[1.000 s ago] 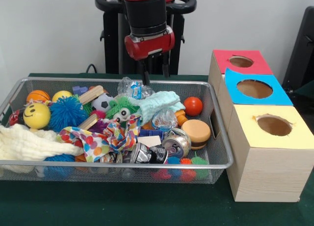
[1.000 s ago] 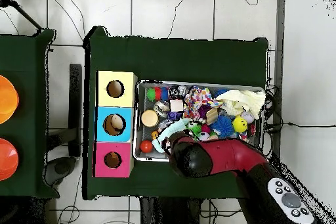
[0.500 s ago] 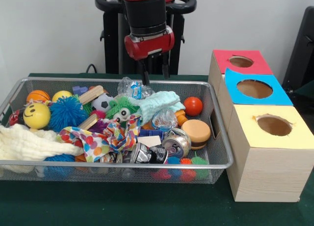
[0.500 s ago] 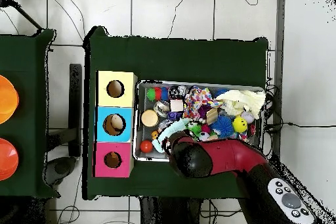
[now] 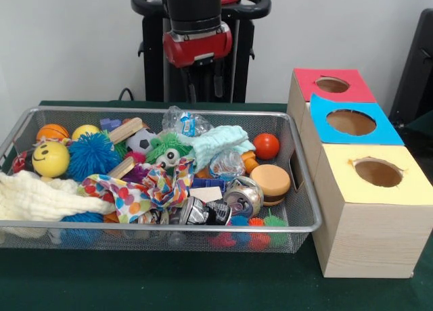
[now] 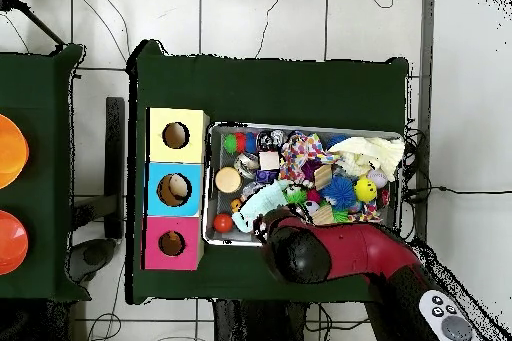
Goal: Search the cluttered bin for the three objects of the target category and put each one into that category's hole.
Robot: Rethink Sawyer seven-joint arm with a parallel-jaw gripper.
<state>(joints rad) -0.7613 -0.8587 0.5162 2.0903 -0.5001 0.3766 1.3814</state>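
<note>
At the frame's top centre, the pincer (image 5: 205, 89) hangs empty above the wire bin (image 5: 298, 224), its prongs apart.

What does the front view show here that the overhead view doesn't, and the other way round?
Front only: the claw hanging above the wire bin's far rim, and the boxes' wooden sides. Overhead only: two orange discs on a neighbouring table, and an object inside the blue box's hole. Both: the cluttered bin and the red, blue and yellow boxes.
</note>
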